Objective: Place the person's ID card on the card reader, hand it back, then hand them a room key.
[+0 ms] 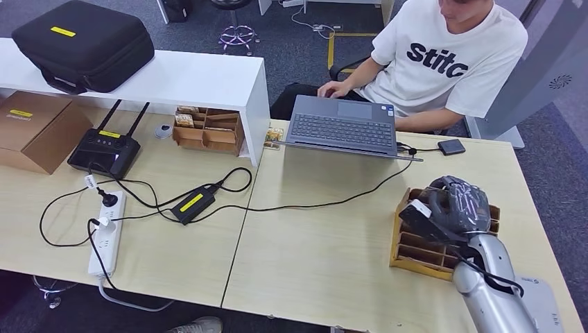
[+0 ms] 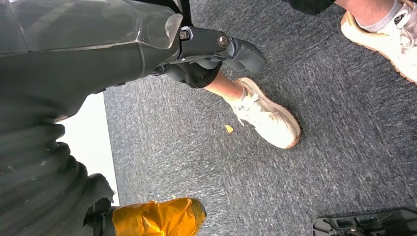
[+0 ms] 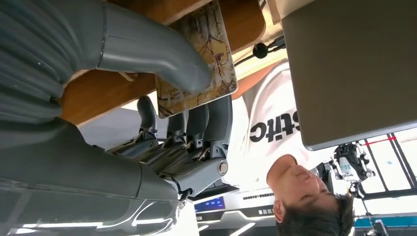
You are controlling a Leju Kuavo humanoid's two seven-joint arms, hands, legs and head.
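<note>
The right robot hand (image 1: 454, 205) sits over the wooden slotted card holder (image 1: 414, 250) at the tabletop's (image 1: 319, 243) right side, covering much of it from the head view. The right wrist view shows it pinching a room key (image 3: 196, 59) — a flat, rounded-cornered card with a branch-like print — between thick grey thumb and dark fingers (image 3: 206, 120). The left robot hand (image 2: 216, 49) hangs over grey carpet, fingers curled in on nothing. A person types at a grey laptop (image 1: 343, 125); a small dark device (image 1: 451, 146) lies just beside it.

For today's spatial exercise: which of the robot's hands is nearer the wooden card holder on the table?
Right. The right hand is over the wooden card holder, pinching a card. The left hand hangs low, above the carpet.
</note>
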